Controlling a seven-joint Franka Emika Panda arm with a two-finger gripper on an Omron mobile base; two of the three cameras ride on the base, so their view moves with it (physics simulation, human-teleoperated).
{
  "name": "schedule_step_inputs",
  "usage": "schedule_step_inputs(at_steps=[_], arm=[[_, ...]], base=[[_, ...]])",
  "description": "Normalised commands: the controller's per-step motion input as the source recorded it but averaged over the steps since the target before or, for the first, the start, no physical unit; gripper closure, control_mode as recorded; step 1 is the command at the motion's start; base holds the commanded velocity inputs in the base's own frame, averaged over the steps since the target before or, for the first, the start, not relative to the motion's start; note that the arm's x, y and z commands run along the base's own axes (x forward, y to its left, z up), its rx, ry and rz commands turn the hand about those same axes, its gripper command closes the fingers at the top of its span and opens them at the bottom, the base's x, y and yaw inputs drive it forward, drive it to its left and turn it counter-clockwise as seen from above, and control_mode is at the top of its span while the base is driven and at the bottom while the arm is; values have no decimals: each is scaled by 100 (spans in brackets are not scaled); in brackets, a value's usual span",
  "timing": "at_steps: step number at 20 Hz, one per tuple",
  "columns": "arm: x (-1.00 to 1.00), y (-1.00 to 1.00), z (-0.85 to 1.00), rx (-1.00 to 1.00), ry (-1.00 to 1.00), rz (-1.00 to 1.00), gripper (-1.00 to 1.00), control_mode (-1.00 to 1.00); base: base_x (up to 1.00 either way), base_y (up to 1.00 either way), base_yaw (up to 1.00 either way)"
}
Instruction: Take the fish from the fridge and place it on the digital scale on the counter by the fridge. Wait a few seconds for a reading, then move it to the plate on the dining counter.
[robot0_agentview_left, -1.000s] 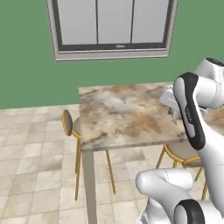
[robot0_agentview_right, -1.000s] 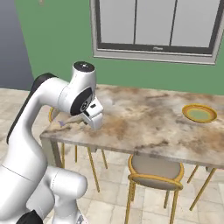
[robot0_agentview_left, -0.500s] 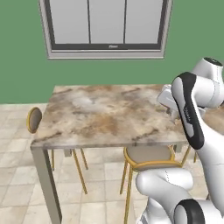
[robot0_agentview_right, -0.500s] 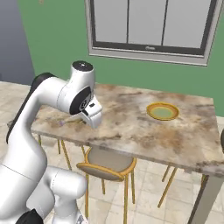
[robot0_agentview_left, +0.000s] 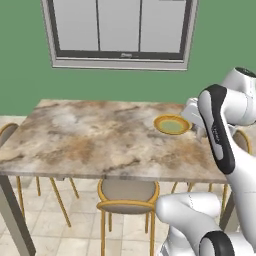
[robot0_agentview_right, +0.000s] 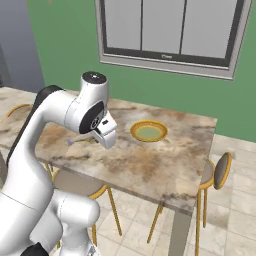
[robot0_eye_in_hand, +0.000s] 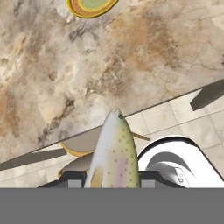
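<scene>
In the left base view, you see the dining counter (robot0_agentview_left: 100, 145) across the middle, and the plate (robot0_agentview_left: 172, 124) lies on it at about 3 o'clock from the table's centre, near the right edge; the arm stands just to the right of the plate and covers the hand, so from here you cannot judge the pincer. In the right base view, the gripper (robot0_agentview_right: 106, 135) hangs over the near-left part of the same counter, and the plate is at about 2 o'clock from it, near but clearly apart; a small grey tip pokes out at the left of the hand, which I take for part of the fish (robot0_agentview_right: 71, 141). In the hand view, the fish (robot0_eye_in_hand: 114, 155) fills the lower centre, sticking out from between the two dark finger tips, which are closed on its sides, so the pincer holds the fish and is kept well apart by its width. Its body is slender, silver-grey with a pale pink band and fine dark spots, and its pointed head points toward 12 o'clock; below it are the table edge and a yellow chair (robot0_eye_in_hand: 81, 151), while the plate sits at the top at about 11 o'clock. I judge that you are in the last step, carrying the fish to the plate. The next move calls for bringing the hand forward over the plate, lowering it, and then opening.
</scene>
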Motion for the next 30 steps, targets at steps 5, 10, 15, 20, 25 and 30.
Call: schedule_step_inputs(at_steps=[5, 10, 15, 20, 25, 30], arm=[[0, 0, 0, 0, 0, 0, 100, 100], [0, 0, 0, 0, 0, 0, 100, 100], [75, -46, -15, 0, 0, 3, 100, -100], [100, -89, -26, 0, 0, 0, 100, -100], [100, -49, -42, -1, 0, 0, 100, -100], [100, -4, -47, -4, 0, 0, 100, -100]], base=[[100, -65, 17], [89, -47, 10], [16, -8, 2], [0, 0, 0], [0, 0, 0], [0, 0, 0]])
